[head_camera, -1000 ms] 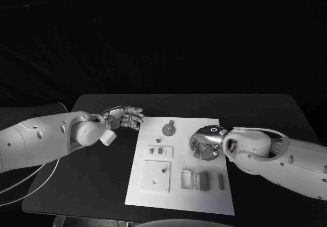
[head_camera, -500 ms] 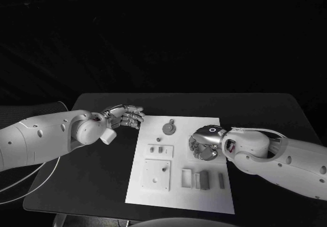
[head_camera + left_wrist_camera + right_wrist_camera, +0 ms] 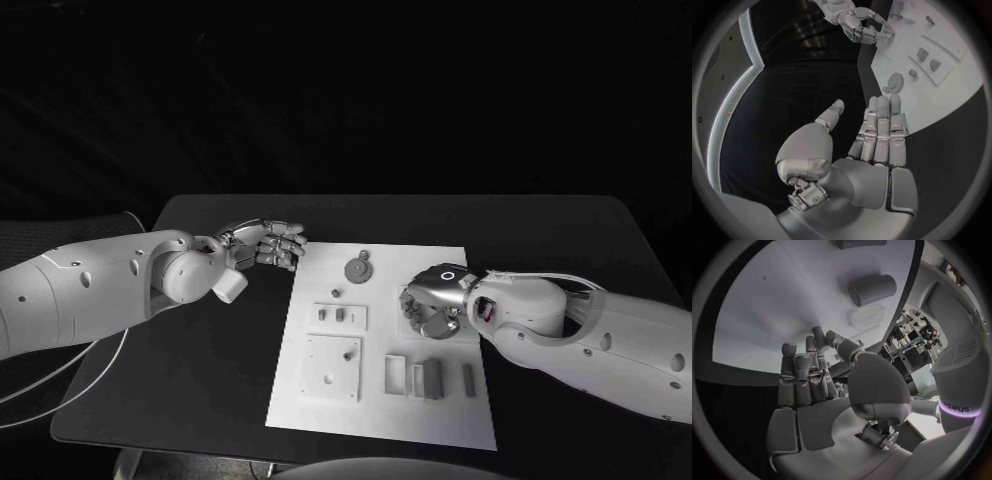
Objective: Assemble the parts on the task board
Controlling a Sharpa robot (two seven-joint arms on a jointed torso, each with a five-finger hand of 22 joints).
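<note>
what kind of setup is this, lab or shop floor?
Most likely a robotics lab test bench: a black table against a dark backdrop, a white task board with small assembly parts laid out on it, and cluttered room equipment glimpsed in the right wrist view.

The room is not dark; the black beyond the desk [image 3: 216, 330] is a curtain. Light seems to come from above, since the white board [image 3: 378, 400] is by far the brightest thing and the arms' upper shells shine pale. The small parts cast only faint, short shadows. Soft highlights gleam on the metal of the right hand [image 3: 430, 300]. Both wrist views bulge like fishbowls, bending the board's edges, with dim, blurred rims.
</note>
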